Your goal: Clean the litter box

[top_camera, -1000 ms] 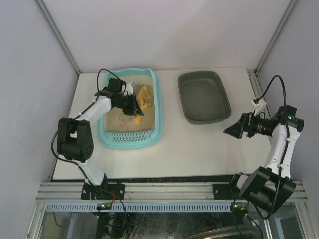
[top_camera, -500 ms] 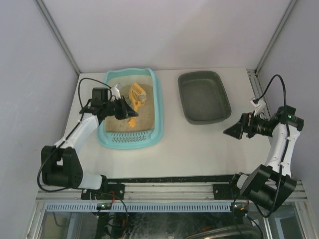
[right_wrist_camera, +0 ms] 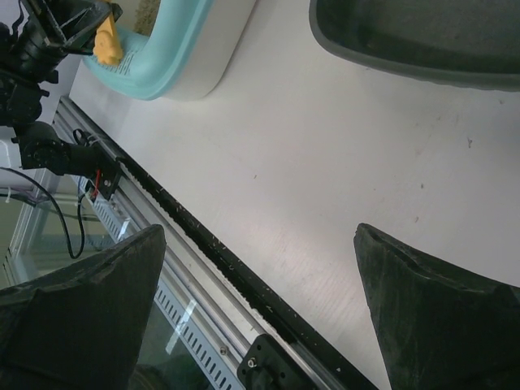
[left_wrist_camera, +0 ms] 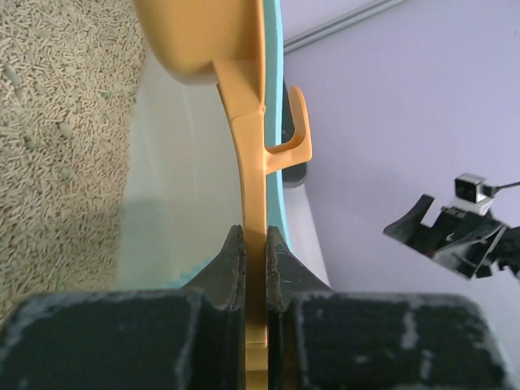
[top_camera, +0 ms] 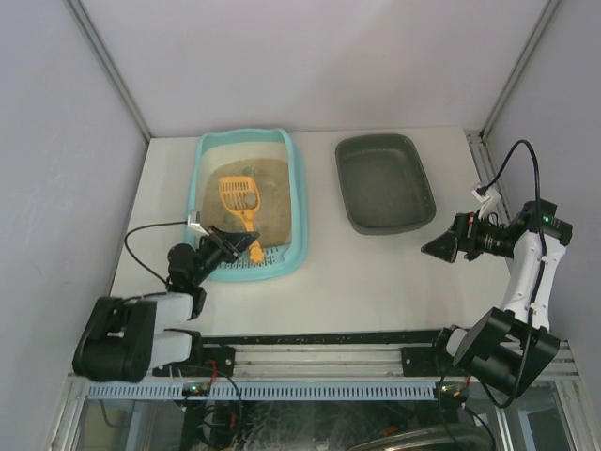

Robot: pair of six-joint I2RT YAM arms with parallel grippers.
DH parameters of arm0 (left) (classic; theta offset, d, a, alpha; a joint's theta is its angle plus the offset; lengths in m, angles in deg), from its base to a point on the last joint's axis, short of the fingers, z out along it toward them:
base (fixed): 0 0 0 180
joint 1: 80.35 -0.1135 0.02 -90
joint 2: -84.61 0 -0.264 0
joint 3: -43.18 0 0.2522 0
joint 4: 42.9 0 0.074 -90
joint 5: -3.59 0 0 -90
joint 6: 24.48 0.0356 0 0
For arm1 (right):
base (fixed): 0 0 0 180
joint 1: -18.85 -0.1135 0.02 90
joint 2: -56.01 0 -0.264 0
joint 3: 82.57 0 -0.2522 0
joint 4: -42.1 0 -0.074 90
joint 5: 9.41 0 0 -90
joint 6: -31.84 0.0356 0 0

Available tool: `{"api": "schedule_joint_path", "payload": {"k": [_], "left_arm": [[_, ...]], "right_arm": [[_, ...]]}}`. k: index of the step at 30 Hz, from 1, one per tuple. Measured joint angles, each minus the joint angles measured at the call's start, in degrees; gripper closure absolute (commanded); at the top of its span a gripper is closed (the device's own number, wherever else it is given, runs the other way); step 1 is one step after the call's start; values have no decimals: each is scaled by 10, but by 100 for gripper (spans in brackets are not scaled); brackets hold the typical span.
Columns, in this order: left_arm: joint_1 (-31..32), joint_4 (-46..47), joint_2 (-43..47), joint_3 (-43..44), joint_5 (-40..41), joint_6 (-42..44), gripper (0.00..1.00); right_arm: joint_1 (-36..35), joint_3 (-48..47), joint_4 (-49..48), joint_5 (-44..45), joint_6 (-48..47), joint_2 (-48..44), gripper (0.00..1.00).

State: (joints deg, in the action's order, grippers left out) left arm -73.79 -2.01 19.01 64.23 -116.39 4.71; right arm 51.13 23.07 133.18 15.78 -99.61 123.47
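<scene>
The light-teal litter box (top_camera: pixel 299 209) sits at the left of the table, with tan litter (top_camera: pixel 268 183) inside. An orange slotted scoop (top_camera: pixel 238 195) lies over the litter, head toward the far end and handle over the grate strip. My left gripper (top_camera: pixel 246 248) is at the box's near end, shut on the scoop handle. The left wrist view shows the black fingers (left_wrist_camera: pixel 230 264) pinching the orange handle (left_wrist_camera: pixel 252 175), with the litter (left_wrist_camera: pixel 57 122) at the left. My right gripper (top_camera: pixel 438 247) hangs open over bare table at the right, with nothing in it.
A dark grey tray (top_camera: pixel 385 183) stands to the right of the litter box, empty as far as I see. In the right wrist view it is at the top (right_wrist_camera: pixel 422 41), with the table's black front rail (right_wrist_camera: pixel 211 252) below. Grey walls enclose the table.
My left arm has drawn back toward the near edge, still holding the scoop. The scoop went from tilted at the box's far part to held level over the litter. The right arm has not moved.
</scene>
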Motion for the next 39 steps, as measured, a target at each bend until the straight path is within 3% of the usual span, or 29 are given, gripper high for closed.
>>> {"api": "schedule_joint_path", "payload": {"k": [4, 12, 23, 31, 39], "left_arm": [[3, 135, -105, 7, -9, -59, 100], [6, 233, -129, 93, -45, -118, 100], [-45, 247, -145, 56, 7, -183, 100], [-72, 235, -129, 75, -8, -222, 100], [-60, 246, -151, 101, -41, -246, 100]], "right_arm": [[0, 0, 4, 0, -2, 3, 0], [0, 0, 5, 0, -8, 3, 0], [11, 0, 10, 0, -14, 3, 0], [10, 0, 14, 0, -15, 4, 0], [10, 0, 14, 0, -14, 4, 0]]}}
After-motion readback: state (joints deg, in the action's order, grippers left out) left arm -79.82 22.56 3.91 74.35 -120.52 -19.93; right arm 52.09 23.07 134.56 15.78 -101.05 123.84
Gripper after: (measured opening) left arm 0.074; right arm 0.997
